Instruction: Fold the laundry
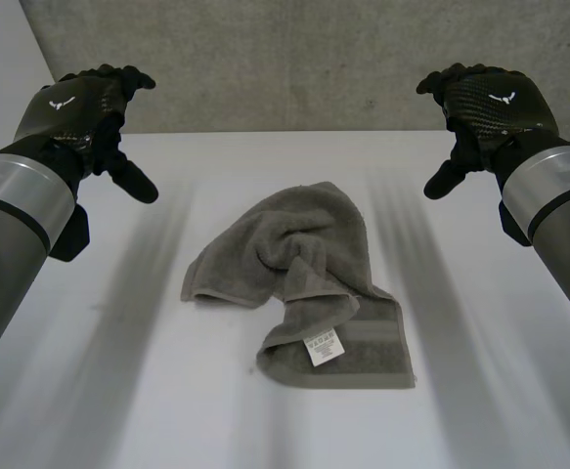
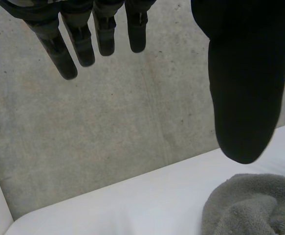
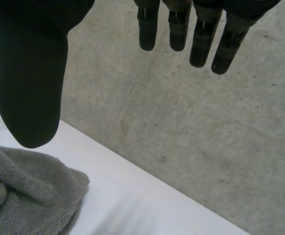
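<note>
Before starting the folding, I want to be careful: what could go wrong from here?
The grey towel lies crumpled, layers overlapping near its label; a hand could pinch several layers and lift a bundle.
The left hand and right hand hover open, apart from the towel; some corners seem tucked under, so a grasp may miss them.

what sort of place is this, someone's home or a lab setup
Probably a lab or test bench, not a home: a plain white table against a grey concrete-looking wall, a single crumpled grey towel on it, and the robot's left hand and right hand held open above.
</note>
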